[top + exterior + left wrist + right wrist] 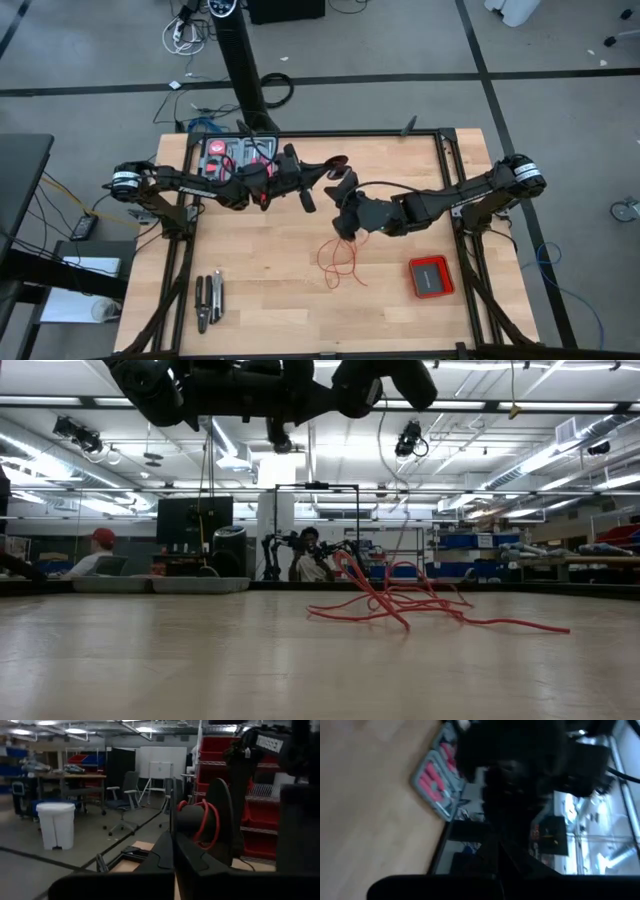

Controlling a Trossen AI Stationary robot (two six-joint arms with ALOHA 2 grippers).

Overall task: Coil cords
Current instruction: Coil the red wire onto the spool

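With most of the red wire (pixel 340 258) loose on the table, the left gripper (pixel 322 170), clamped on the spool (pixel 200 822), should hold it steady while the right gripper (pixel 347 186), jaws together, feeds taut, even turns.

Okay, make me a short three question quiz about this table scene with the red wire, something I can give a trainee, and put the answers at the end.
1. True or false: all of the red wire is already wound on the black spool.
2. What does the left gripper hold? A) the pliers B) the black spool C) the red box
3. Which flat red thing lies on the table near the right arm's side?

Key:
1. False. A few turns sit on the spool; loose loops still lie on the table.
2. B. It is shut on the spool, held up above the table, with the right gripper shut close by.
3. The red box.
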